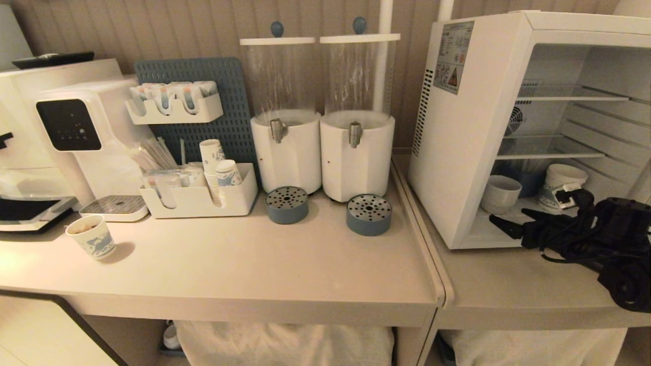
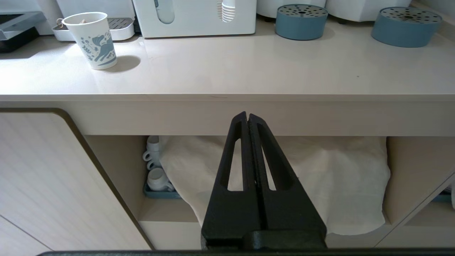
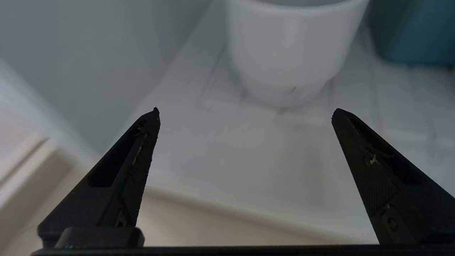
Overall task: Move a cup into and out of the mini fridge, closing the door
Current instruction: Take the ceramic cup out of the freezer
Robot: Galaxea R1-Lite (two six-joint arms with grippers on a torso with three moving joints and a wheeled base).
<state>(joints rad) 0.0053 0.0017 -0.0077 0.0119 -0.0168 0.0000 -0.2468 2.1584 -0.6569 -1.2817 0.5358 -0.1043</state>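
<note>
The cup stands upright on the floor of the mini fridge, just ahead of the right gripper and not touching it. The gripper is at the fridge opening with its fingers spread wide and nothing between them; in the right wrist view the cup sits beyond the fingertips, a little toward the far side of the gap.

I judge that the cup is already placed inside, so the first half seems done. Taking it out and closing the door is left. The door itself is not in view; the fridge stands open.

Inside the fridge, behind the cup, there is a dark blue container and a printed tub beside it. I cannot tell what they hold. The wire shelves above look bare.

The left gripper is parked low before the counter, fingers pressed together, holding nothing.
</note>
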